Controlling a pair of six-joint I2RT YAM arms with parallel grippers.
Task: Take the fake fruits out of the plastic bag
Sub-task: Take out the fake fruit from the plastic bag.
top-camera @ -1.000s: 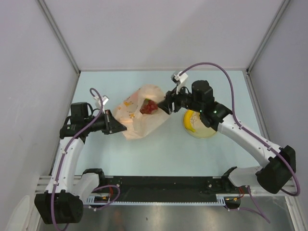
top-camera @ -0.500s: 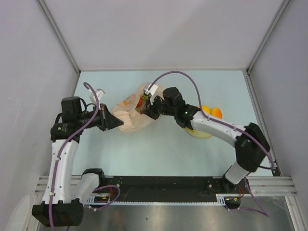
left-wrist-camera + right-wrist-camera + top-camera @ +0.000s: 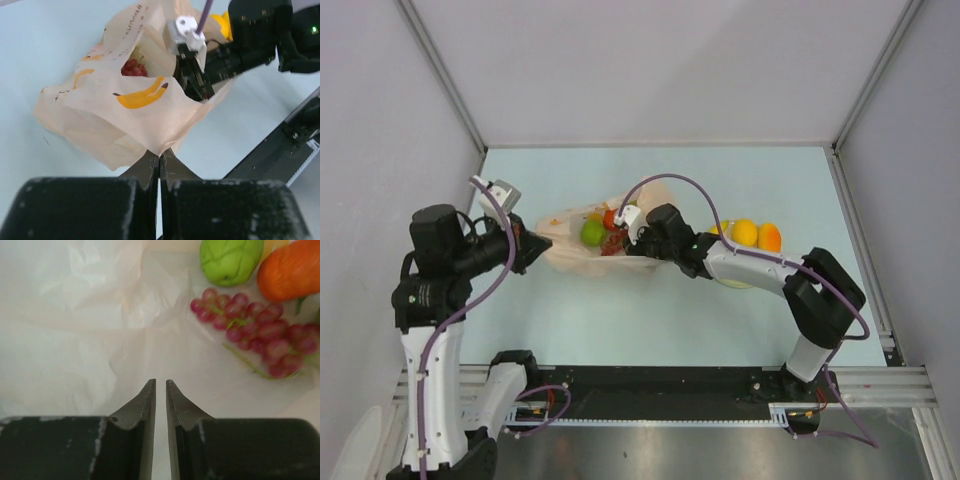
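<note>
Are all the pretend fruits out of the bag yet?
Not yet. Done: a lemon and an orange lie out beside the plate. In hand: the left fingers pinch the bag; the right fingers reach inside, gripping no fruit. Left: green apple, grapes and a second orange fruit are inside.

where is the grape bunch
In the right wrist view the grape bunch lies inside the bag, right side, just below the green apple and orange fruit.

Place: a robot lab test cell is indicated.
Enclosure: plain grey panels (image 3: 650,70) are framed by aluminium posts (image 3: 442,75).
Base: a pale blue surface (image 3: 660,310) is edged by a metal rail (image 3: 900,378).
</note>
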